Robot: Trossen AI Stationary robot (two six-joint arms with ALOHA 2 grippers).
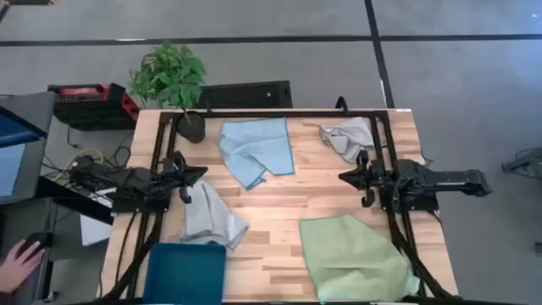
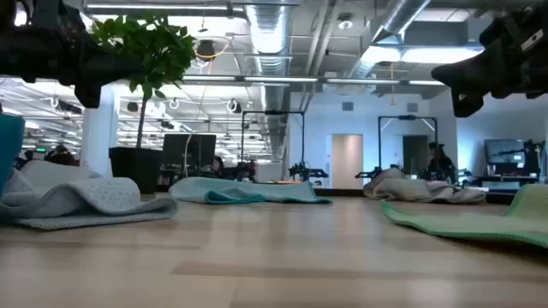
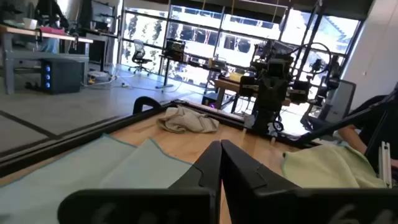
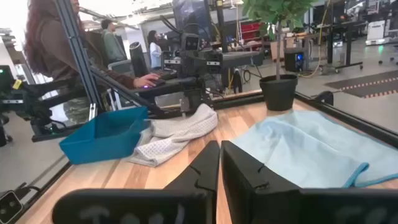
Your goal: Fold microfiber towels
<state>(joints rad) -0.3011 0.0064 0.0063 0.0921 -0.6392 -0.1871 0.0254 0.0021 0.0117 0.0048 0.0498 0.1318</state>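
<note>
Rumpled blue towel (image 1: 257, 150), two grey towels (image 1: 212, 218) (image 1: 349, 137), spread green towel (image 1: 354, 258)

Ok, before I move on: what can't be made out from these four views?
- Green towel: near edge cut off by the high view's bottom edge; low view shows only an edge.
- Bin: near part cut off in the high view.
- Grey towel by the bin: one corner hidden under the left gripper.
- Far grey towel: bunched, its folds unreadable.
- Right gripper: nothing seen held.

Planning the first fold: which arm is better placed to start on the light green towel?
Probably the right. The right gripper hangs just above the light green towel's side of the table; the left gripper is beside a pale grey towel.
</note>
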